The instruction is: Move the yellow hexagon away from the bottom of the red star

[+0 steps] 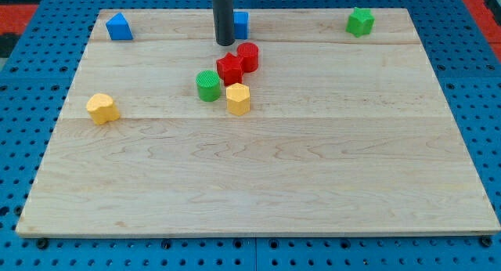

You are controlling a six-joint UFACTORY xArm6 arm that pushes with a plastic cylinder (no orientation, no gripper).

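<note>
Our tip (pixel 225 42) sits just above the red star (pixel 229 69), toward the view's top, w/ a small gap between them. No fingers on this rig, just the rod, so nothing to report as apart or together.

The yellow hexagon (pixel 238 99) is right below the red star, touching or nearly so; we can't tell which. Red cylinder (pixel 248 56) presses on the star's upper right. Green cylinder (pixel 208 85) is just left of the star & slightly lower, beside the hexagon.

Open room: below the star & hexagon the wooden counter (pixel 258 185) is bare down to its bottom edge, also wide open to the star's right.

Farther from the star: a yellow block (pixel 102 108) well to the left near the counter's left edge; blue block (pixel 118 27) far upper left at the top edge; another blue block (pixel 240 23) straight above, partly behind the rod; green block (pixel 360 21) far upper right.

The counter rests on a blue pegboard (pixel 23 83).
</note>
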